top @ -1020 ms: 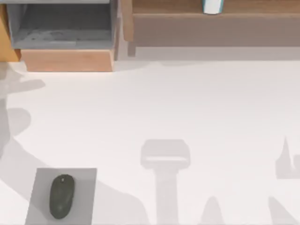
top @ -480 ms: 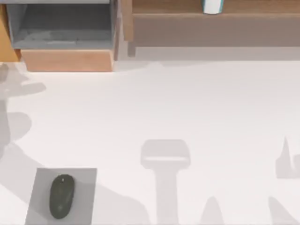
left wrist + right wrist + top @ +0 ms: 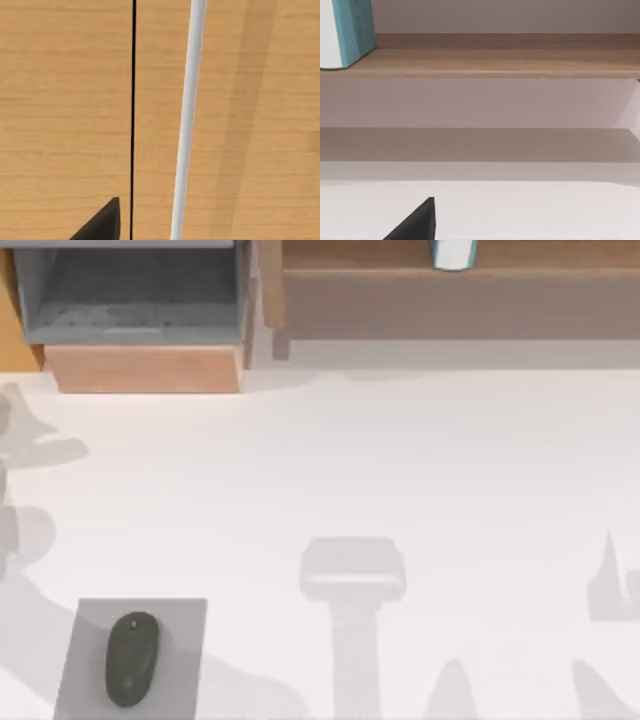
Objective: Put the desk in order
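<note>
Counter: broad white counter [image 3: 420, 460] spreads across the top view, with arm shadows lying over it.
Landmark: grey mouse pad [image 3: 180, 650] lies at the counter's near left corner.
Mouse: dark mouse [image 3: 132, 659] rests on the mouse pad, roughly centred on it.
Drawer: an open drawer [image 3: 140, 300] with a grey inside and a light-brown wooden front stands well beyond the mouse pad, at the counter's far edge.
Shelf: wooden shelf [image 3: 450, 285] runs along the far edge, far from the mouse pad and to its right — seen from the right wrist [image 3: 495, 60] too.
Box: white-and-teal box [image 3: 453, 253] stands on the shelf.
Left claw: a dark tip [image 3: 102, 225] shows before a light-brown wood panel [image 3: 65, 115] with a white bar [image 3: 189, 120] — apart or together, I cannot tell.
Right claw: a dark tip [image 3: 417, 222] shows above the counter, facing the shelf; its state I cannot tell.
</note>
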